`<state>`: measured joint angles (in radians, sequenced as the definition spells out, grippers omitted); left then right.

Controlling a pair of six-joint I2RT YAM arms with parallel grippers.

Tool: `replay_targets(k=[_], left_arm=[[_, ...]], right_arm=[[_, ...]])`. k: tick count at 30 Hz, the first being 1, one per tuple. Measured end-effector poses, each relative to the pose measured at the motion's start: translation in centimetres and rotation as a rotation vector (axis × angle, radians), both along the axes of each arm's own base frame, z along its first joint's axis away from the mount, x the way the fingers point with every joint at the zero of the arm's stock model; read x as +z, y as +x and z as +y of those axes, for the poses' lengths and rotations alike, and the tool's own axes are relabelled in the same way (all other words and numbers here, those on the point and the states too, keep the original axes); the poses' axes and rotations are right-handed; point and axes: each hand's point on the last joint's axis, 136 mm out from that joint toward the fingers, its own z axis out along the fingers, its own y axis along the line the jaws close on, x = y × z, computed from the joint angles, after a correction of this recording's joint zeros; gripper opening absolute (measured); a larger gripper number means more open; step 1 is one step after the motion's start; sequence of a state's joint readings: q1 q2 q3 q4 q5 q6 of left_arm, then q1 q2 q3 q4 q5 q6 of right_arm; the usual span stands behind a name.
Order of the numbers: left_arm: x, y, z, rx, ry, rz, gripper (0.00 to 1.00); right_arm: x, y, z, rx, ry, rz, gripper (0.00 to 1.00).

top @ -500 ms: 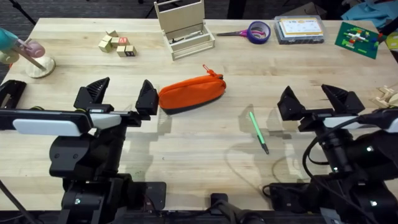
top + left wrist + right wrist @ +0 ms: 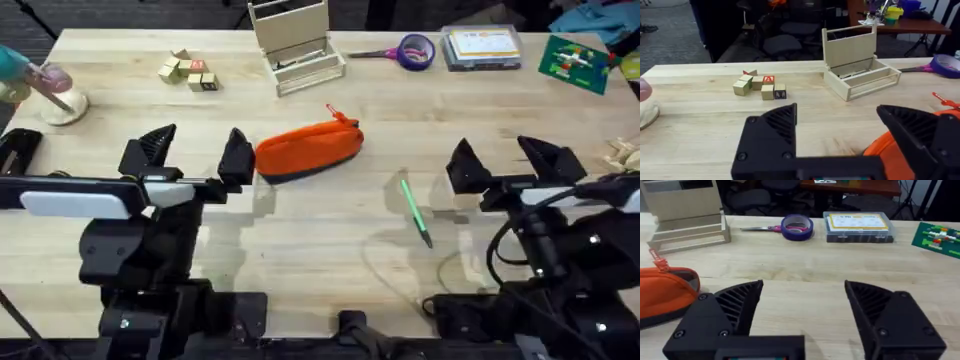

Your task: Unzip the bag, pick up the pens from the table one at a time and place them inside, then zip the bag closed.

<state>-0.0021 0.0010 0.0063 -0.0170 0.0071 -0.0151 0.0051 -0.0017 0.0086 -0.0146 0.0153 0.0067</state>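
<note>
The orange bag [image 2: 308,149] lies in the middle of the table [image 2: 320,240], zipped, with its pull tab [image 2: 343,116] pointing to the far side. My left gripper [image 2: 197,152] stands open just to the bag's left; its fingers are well above the bag's height. A thin green pen [image 2: 415,211] lies to the right of the bag. My right gripper [image 2: 505,160] hovers open to the right of the pen, with nothing between its fingers. The bag's end [image 2: 665,294] shows in the right wrist view.
At the back stand a wooden tray [image 2: 295,45], several letter blocks [image 2: 188,71], purple-handled scissors [image 2: 405,51], a clear plastic box [image 2: 482,47] and a green board [image 2: 574,62]. A round white object [image 2: 62,104] sits at the far left.
</note>
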Motion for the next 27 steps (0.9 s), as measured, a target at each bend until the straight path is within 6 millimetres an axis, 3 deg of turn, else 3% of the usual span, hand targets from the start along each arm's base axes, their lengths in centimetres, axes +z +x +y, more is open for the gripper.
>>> replay_targets(k=[8, 11, 20, 27], left_arm=[[0.0, -0.2, 0.0, 0.000, 0.011, 0.024, 0.993], [1.2, -0.6, 0.0, -0.001, 0.030, 0.031, 0.993], [7.2, -0.8, 0.0, -0.002, 0.046, 0.082, 0.993], [10.8, 1.1, -0.2, -0.014, 0.046, 0.159, 0.993]], right_arm=[[0.1, -0.2, -0.1, -0.006, -0.001, 0.025, 0.998], [0.6, -0.8, -0.1, -0.007, -0.001, 0.066, 0.997], [7.4, -1.3, -0.1, -0.006, -0.006, 0.092, 0.997], [10.4, -0.7, -0.1, -0.005, -0.007, 0.219, 0.998]])
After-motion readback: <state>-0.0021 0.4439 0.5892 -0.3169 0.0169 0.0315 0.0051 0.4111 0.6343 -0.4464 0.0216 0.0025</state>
